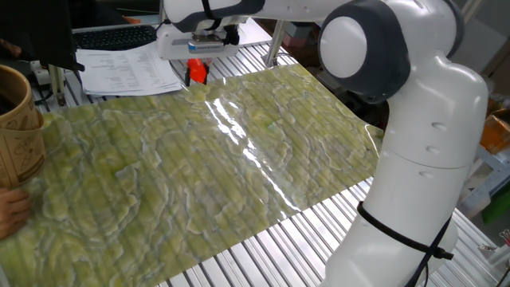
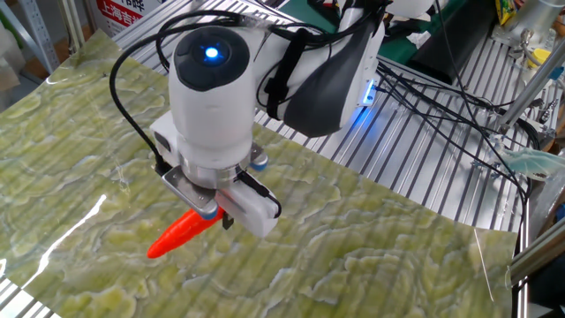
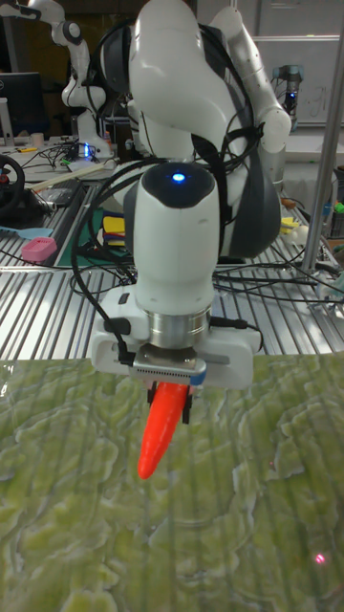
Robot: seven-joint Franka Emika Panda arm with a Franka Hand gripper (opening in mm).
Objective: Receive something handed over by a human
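Note:
An orange-red carrot-shaped toy [image 3: 160,427] sticks out sideways from my gripper [image 3: 170,394], which is shut on its thick end. In the other fixed view the carrot toy [image 2: 182,232] slants down-left under my gripper [image 2: 217,215], well above the green mat. In one fixed view only its top [image 1: 197,72] shows below my gripper [image 1: 198,62] at the mat's far edge. The human's fingertips [image 1: 12,210] rest at the left edge of that view, far from the gripper.
A tan wooden bucket [image 1: 17,123] stands at the left by the hand. The green patterned mat [image 1: 215,167] covers a slatted metal table [image 1: 263,255]. Papers [image 1: 127,72] lie behind the mat. Cables [image 2: 441,88] trail over the slats behind the arm.

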